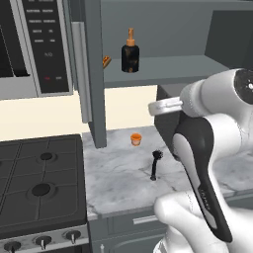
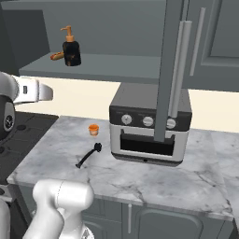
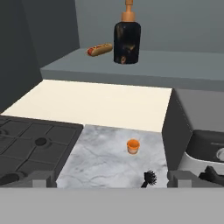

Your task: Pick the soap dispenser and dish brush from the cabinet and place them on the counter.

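Observation:
The soap dispenser (image 1: pixel 130 54) (image 2: pixel 70 50) (image 3: pixel 127 40), a dark bottle with an orange pump, stands upright on the grey shelf of the open cabinet (image 1: pixel 170 69) (image 2: pixel 116 63) (image 3: pixel 179 65). The dish brush (image 1: pixel 155 165) (image 2: pixel 88 155) lies flat on the marble counter (image 1: pixel 118 183) (image 2: pixel 154 182) (image 3: pixel 100 153). In the hand view only the bristled head of the dish brush (image 3: pixel 149 178) shows. My gripper (image 3: pixel 112 177) is open and empty. It hangs in the air in front of the cabinet, at about shelf height and well short of the bottle.
A hot dog (image 1: pixel 106 61) (image 2: pixel 57 56) (image 3: pixel 99 49) lies on the shelf left of the bottle. A small orange cup (image 1: pixel 136 139) (image 2: pixel 94 130) (image 3: pixel 133 146) stands on the counter beside a toaster oven (image 2: pixel 149 126). The black stove (image 1: pixel 39 183) and microwave (image 1: pixel 34 44) are at left. Open cabinet doors (image 1: pixel 94 74) (image 2: pixel 170 70) flank the shelf.

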